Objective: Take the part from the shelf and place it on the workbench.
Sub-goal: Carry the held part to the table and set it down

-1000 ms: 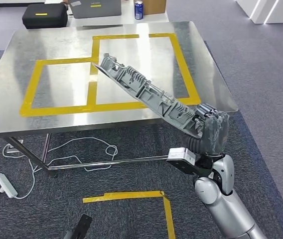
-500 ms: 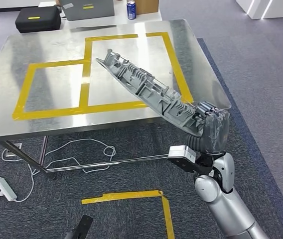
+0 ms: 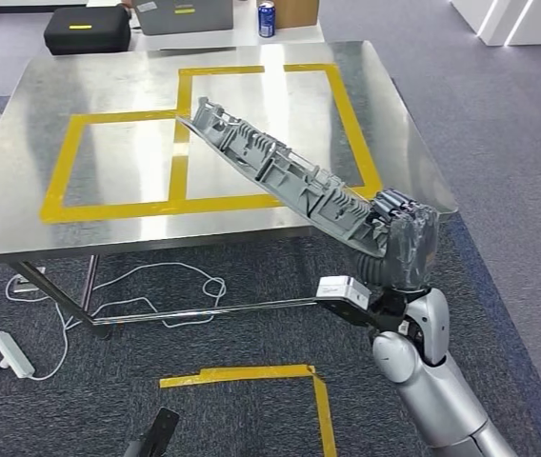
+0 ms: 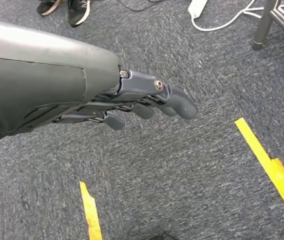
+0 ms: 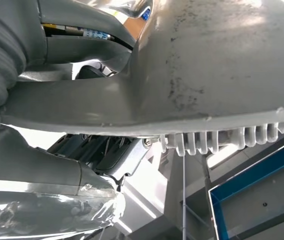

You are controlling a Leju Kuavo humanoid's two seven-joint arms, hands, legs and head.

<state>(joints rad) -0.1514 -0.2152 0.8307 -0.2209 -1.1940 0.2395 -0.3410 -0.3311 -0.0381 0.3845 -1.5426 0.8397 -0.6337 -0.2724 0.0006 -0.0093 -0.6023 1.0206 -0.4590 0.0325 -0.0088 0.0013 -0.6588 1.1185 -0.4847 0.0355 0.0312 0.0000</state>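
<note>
We see the right hand [image 3: 406, 249] gripping the long grey part [image 3: 282, 176] by one end at centre right of the frame, above the steel surface [image 3: 30, 205]. The left hand [image 4: 140, 102] holds nothing, fingers extended over the carpet.

The table [image 3: 51, 219] is brushed metal, glossy enough to throw back glare, with smooth yellow tape [image 3: 174, 203] stuck on it. The part [image 3: 282, 176] looks like matt grey moulded plastic, ribbed on one face, smooth and lightly scuffed on the other. The right hand [image 3: 404, 249] is wrapped in crinkled, shiny film. The left hand [image 4: 140, 100] is dark, smooth plastic with small metal pins. The floor [image 4: 178, 170] is rough grey carpet.
</note>
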